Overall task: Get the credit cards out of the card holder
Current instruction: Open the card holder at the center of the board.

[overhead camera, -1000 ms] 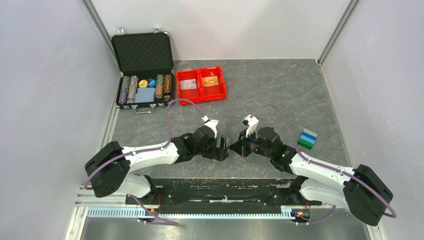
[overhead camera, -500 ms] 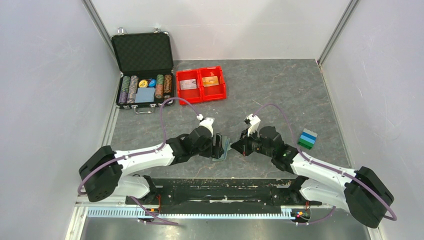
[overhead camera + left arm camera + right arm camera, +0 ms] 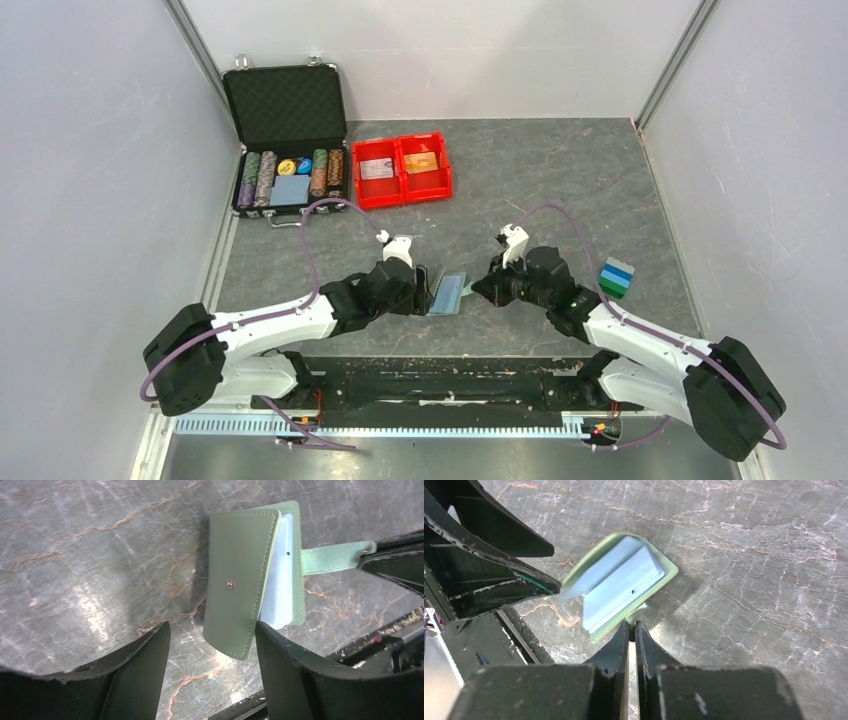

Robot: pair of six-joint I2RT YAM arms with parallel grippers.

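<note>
Pinching the thin green strap [image 3: 330,560] of the card holder [image 3: 240,580], the right hand [image 3: 631,630] has its fingers closed tight on the tab. The holder is held up above the desk [image 3: 75,555] between the two arms, near the front edge, with its cover flap skewed over the pale blue pockets [image 3: 621,585]. The left hand [image 3: 212,670] hangs just above it, fingers apart and gripping nothing, one on each side of the holder's near corner.

The holder looks light, soft and floppy, so it will probably fold or swing rather than resist a pull. The strap anchors only one side, and the flap is best taken along its free long edge, away from the snap stud [image 3: 229,584].

The clear pockets look limp and slick. A card inside would be stiff, thin and slippery, offering little more than an edge. It should be pinched flat across its faces at whatever short edge pokes out, then drawn straight along the pocket while the other hand holds the holder.

No card edge shows in the pockets, so I cannot tell whether any remains inside. An orange card [image 3: 422,162] and a whitish card [image 3: 376,169] lie well apart from the holder in the red bin [image 3: 405,198], one in each compartment.
</note>
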